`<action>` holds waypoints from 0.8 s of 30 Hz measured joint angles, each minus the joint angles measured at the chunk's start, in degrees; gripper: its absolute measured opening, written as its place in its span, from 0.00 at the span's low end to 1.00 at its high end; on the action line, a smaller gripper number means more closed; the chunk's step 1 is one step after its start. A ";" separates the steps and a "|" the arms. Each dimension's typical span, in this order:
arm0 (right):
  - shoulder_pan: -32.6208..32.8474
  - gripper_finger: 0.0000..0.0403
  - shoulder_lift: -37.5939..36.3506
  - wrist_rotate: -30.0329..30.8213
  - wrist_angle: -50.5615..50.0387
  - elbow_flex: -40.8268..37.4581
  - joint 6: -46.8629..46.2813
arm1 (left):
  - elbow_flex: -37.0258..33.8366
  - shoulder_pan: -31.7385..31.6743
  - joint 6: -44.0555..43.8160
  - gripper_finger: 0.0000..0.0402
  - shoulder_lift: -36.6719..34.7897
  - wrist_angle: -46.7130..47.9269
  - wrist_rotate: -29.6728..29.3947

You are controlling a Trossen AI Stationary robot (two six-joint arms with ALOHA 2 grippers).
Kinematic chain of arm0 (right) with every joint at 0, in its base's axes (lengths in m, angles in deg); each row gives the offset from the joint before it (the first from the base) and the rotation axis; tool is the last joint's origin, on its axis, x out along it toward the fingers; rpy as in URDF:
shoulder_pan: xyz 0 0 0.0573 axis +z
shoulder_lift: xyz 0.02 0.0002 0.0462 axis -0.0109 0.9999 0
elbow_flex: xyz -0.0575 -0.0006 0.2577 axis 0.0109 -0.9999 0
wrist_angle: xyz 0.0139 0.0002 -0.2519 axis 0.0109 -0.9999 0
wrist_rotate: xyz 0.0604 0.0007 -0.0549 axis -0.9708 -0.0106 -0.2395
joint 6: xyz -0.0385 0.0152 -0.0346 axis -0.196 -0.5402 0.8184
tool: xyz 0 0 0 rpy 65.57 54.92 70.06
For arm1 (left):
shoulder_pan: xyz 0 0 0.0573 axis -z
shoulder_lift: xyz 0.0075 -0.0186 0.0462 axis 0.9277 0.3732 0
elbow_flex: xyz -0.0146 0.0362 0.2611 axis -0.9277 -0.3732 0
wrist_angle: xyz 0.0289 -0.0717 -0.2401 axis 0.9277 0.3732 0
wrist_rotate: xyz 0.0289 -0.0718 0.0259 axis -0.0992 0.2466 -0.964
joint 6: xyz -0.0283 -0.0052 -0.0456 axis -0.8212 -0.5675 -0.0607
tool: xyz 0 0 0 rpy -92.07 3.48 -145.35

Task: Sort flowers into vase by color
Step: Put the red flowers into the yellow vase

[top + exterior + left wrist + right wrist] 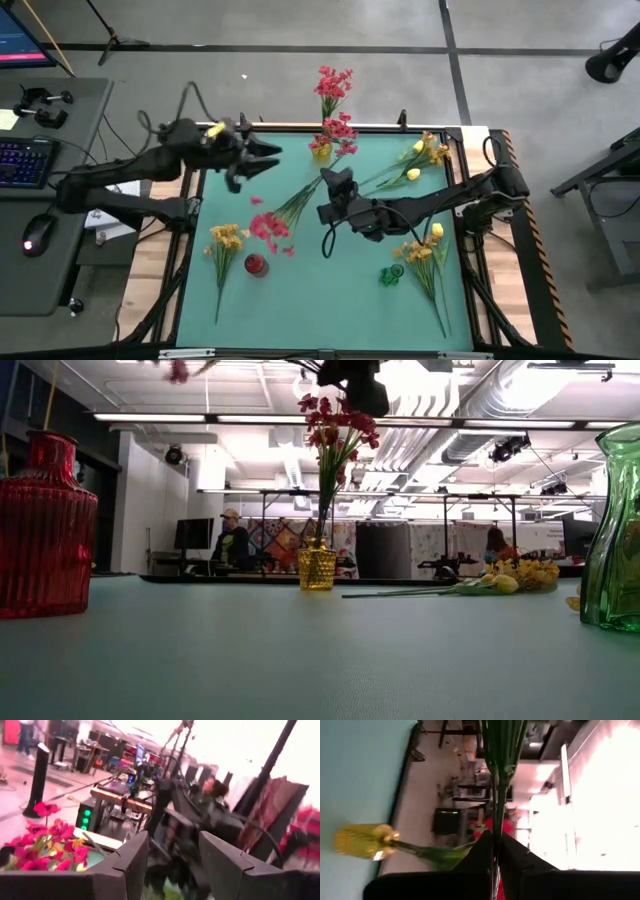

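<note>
My right gripper [330, 192] is over the table's middle, shut on a red-pink flower spray [283, 213] whose blossoms [267, 229] point toward the near left. Its dark body [352, 378] and one blossom [178, 370] show at the top of the low view. A yellow vase [320, 151] at the far edge holds red-pink flowers [335, 422] by their stems. My left gripper [262, 160] is open, in the air over the far-left corner, and its fingers [131, 862] touch nothing. Orange-yellow sprays [225, 240] [420, 254] and yellow tulip buds [418, 160] lie flat on the mat. My right gripper pinches the spray's bundle of green stems [496, 832] between its two fingers [480, 851], near the cut end [322, 181]. It reaches in about level from the table's right. The stems run on past the fingertips. The spray is lifted clear of the table.
A red vase [255, 265] [45, 525] stands near left and a green vase [390, 275] [612, 550] near right. The mat's near middle [320, 300] is bare. Desks and people show in the room behind the table.
</note>
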 joint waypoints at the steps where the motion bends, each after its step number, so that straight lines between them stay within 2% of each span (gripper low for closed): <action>1: -0.12 0.00 -1.12 -0.06 -4.07 0.00 -4.66 | -0.02 0.32 1.44 0.41 -1.15 2.12 0.14; 4: -1.35 0.00 -5.96 -3.63 -20.87 0.00 -24.50 | -0.09 2.25 5.63 0.40 -3.67 9.87 -1.54; 7: -3.56 0.00 -11.21 -13.54 -36.73 0.00 -47.49 | -1.29 5.10 8.13 0.39 -4.96 14.60 -6.35; 9: -4.96 0.00 -13.79 -21.99 -42.82 -0.02 -58.74 | -2.98 7.32 9.50 0.38 -5.26 15.06 -9.23; 11: -5.57 0.00 -15.31 -29.23 -43.11 -1.32 -64.45 | -4.69 9.54 10.88 0.38 -5.17 12.85 -11.50; 16: -4.78 0.00 -15.22 -41.22 -28.43 -8.99 -67.70 | -10.31 15.04 13.85 0.38 -5.06 5.94 -13.89; 18: -4.68 0.00 -14.26 -43.96 -17.08 -13.51 -67.42 | -12.25 17.42 14.01 0.38 -5.32 4.15 -14.42; 21: -5.72 0.00 -11.31 -44.56 2.61 -20.08 -64.11 | -14.58 21.61 14.05 0.38 -6.63 1.63 -15.11; 24: -8.25 0.00 -7.12 -46.64 22.14 -23.30 -60.46 | -16.21 26.87 15.56 0.38 -8.42 -0.19 -17.25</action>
